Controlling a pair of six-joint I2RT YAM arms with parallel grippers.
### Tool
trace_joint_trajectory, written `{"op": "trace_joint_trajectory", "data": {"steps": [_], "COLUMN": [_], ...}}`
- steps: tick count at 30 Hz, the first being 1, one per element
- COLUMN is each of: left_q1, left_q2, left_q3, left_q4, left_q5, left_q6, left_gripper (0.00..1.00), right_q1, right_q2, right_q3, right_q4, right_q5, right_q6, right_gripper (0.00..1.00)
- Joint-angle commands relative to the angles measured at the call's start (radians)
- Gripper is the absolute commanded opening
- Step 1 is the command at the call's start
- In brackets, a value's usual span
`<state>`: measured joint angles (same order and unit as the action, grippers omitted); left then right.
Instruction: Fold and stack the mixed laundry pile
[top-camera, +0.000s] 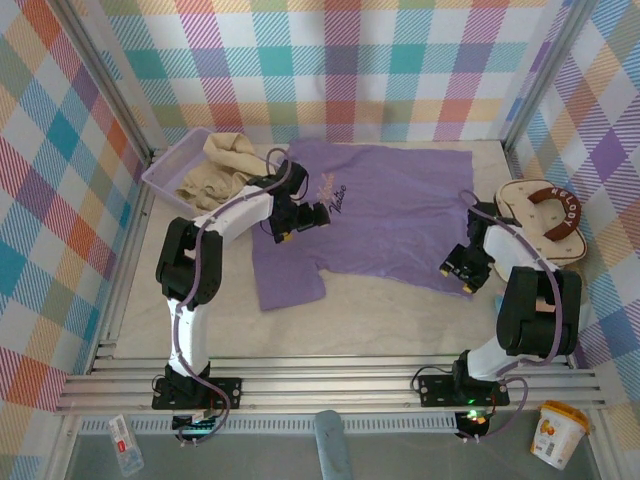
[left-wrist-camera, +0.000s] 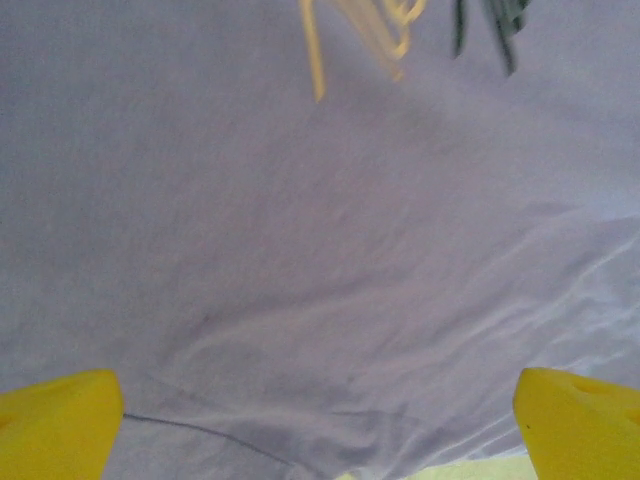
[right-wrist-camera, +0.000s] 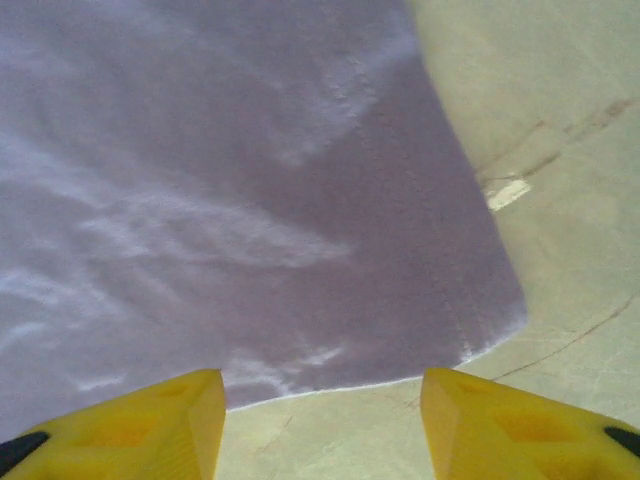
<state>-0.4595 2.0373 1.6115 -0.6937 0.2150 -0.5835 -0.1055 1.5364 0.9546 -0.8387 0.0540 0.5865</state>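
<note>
A lavender-purple T-shirt (top-camera: 380, 215) lies spread flat on the table, its small chest print (top-camera: 332, 190) left of centre. My left gripper (top-camera: 300, 222) hovers over the shirt just below that print. In the left wrist view its yellow fingertips (left-wrist-camera: 60, 420) stand far apart over purple cloth (left-wrist-camera: 320, 250), nothing between them. My right gripper (top-camera: 458, 272) sits at the shirt's near right corner. In the right wrist view it (right-wrist-camera: 322, 420) is half open and closing, the hem edge near the corner (right-wrist-camera: 480, 320) between its fingertips. A cream-beige shirt (top-camera: 218, 165) lies bunched in the basket.
The lavender mesh basket (top-camera: 165, 172) stands at the back left corner. A cream padded bag with a brown handle (top-camera: 545, 218) lies at the right edge, close behind my right arm. An orange-labelled cup (top-camera: 557, 433) stands off the table's front right.
</note>
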Motion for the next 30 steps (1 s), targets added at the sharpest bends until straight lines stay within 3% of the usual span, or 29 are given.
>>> {"op": "trace_joint_trajectory", "data": {"steps": [1,7,17,21,26,30], "left_q1": [0.005,0.004,0.005,0.004,-0.007,-0.036], "left_q2": [-0.069,-0.107,-0.264,-0.362,-0.522,-0.649], "left_q3": [-0.065,-0.119,-0.298,-0.397,-0.576,-0.725], "left_q4": [0.048,0.047,0.03,-0.023,-0.094,-0.112], "left_q5": [0.03,0.013,-0.075,-0.087,-0.061,-0.046], "left_q6": [-0.014,-0.026,-0.058,-0.024,0.045,0.058], "left_gripper": [1.0,1.0,1.0,1.0,0.93,0.84], "right_q1": [-0.02,-0.08,-0.082,-0.083,-0.083,-0.082], "right_q2": [-0.012,0.0,0.061,0.066,0.027,0.014], "right_q3": [-0.02,-0.063,-0.098,-0.109,-0.122,-0.123], "right_q4": [0.038,0.068,0.101,0.118,0.13,0.127], "right_q5": [0.051,0.038,0.004,-0.001,0.006,0.001], "right_q6": [0.088,0.15,0.172,0.169,0.127,0.082], "right_gripper": [0.52,0.48,0.48,0.33,0.07,0.02]}}
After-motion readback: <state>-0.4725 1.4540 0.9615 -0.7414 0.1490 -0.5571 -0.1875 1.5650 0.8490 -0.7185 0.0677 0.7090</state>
